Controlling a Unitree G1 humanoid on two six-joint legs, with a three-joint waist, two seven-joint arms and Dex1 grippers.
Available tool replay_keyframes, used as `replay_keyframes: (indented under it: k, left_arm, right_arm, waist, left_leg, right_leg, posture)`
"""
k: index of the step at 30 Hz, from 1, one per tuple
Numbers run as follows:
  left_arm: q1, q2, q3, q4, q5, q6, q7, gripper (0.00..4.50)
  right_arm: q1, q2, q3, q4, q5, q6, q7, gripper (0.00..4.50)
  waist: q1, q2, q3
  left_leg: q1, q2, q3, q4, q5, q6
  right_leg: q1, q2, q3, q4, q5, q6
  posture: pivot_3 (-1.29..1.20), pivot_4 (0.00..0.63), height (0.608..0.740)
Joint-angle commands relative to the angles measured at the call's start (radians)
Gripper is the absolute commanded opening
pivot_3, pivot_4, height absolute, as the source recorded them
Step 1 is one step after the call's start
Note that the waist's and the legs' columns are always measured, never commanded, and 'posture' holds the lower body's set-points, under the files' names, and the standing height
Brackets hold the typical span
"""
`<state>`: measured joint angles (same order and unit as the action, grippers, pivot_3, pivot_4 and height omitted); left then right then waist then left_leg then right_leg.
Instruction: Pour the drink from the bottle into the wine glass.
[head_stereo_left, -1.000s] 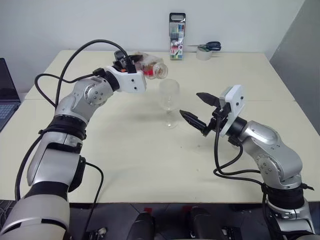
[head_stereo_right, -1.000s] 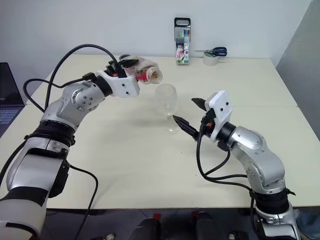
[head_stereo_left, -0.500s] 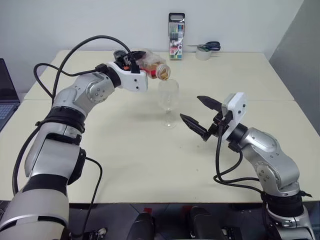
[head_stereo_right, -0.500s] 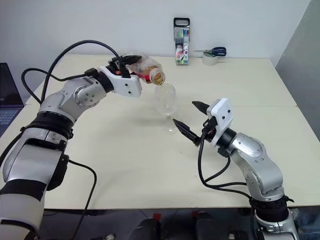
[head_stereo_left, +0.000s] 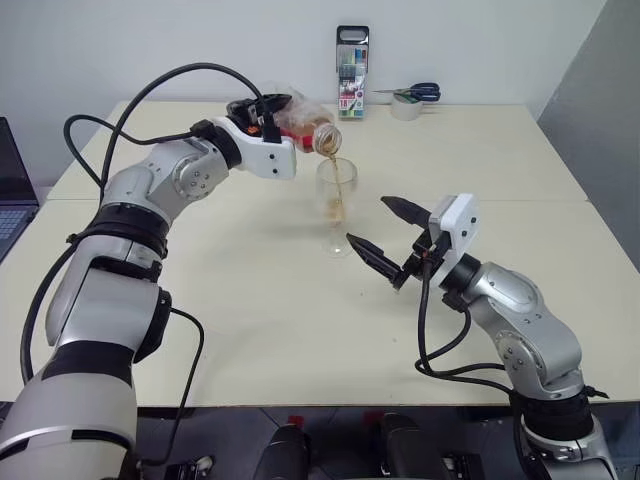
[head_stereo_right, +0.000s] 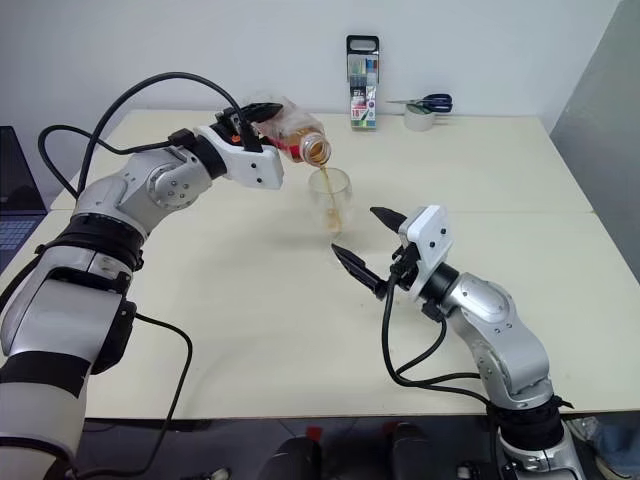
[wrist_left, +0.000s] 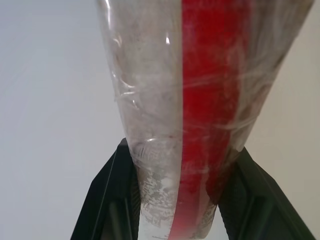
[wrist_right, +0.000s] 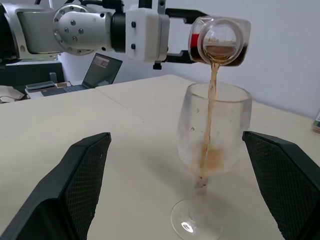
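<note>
Near the middle of the pale tabletop (head_stereo_left: 250, 300), the clear stemmed wine glass (head_stereo_left: 336, 205) stands upright on its round foot. Just above its rim, at about eleven o'clock from it, the left gripper (head_stereo_left: 268, 112) has its jaws clamped on the small clear plastic bottle with the red label strip (head_stereo_left: 300, 122). The bottle is tipped with its open mouth over the bowl, so that its contents fall inside the rim rather than onto the tabletop.

A thin stream of reddish-brown translucent drink (wrist_right: 211, 107) runs from the mouth down into the bowl, where a shallow pool has gathered at the bottom. Some drink shows inside the bottle at its neck; how much remains further back I cannot tell. I judge the pour to be at an early stage, the glass being far from full.

The right gripper (head_stereo_left: 388, 240) waits at four o'clock from the glass, jaws wide apart and holding nothing, close to the stem but not touching it, probably placed to steady it.
</note>
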<state>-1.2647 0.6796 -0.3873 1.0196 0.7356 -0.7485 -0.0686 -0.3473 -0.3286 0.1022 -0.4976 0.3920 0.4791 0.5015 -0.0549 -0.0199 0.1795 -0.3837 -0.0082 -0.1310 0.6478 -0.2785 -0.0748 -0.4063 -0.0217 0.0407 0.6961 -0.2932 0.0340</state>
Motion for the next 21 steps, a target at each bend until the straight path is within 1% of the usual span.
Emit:
replay_keyframes:
  k: [1,8,21]
  left_arm:
    - [-0.045,0.023,0.003,-0.003,0.002,-0.007,0.035,1.65]
    - [-0.059,0.024,-0.002,0.015,0.018,-0.01,0.051,1.65]
    - [-0.076,0.026,-0.018,0.039,0.032,-0.015,0.077,1.65]
  right_arm:
    - [-0.019,0.015,-0.007,-0.046,-0.008,-0.015,-0.027,4.5]
    - [-0.016,0.032,0.001,-0.044,-0.033,-0.025,-0.052,4.5]
    - [-0.005,0.042,0.026,-0.055,-0.038,-0.015,-0.053,4.5]
  waist:
    - [0.0,0.0,0.0]
    - [-0.001,0.0,0.0]
    - [-0.001,0.0,0.0]
  left_leg:
    - [0.0,0.0,0.0,0.0,0.0,0.0]
    - [0.0,0.0,0.0,0.0,0.0,-0.001]
    - [0.0,0.0,0.0,0.0,0.0,-0.001]
  right_leg:
    - [0.0,0.0,0.0,0.0,0.0,0.0]
    - [0.0,0.0,0.0,0.0,0.0,0.0]
    - [0.0,0.0,0.0,0.0,0.0,0.0]
  posture:
    - [0.0,0.15,0.74]
    - [0.0,0.15,0.74]
    - [0.0,0.15,0.74]
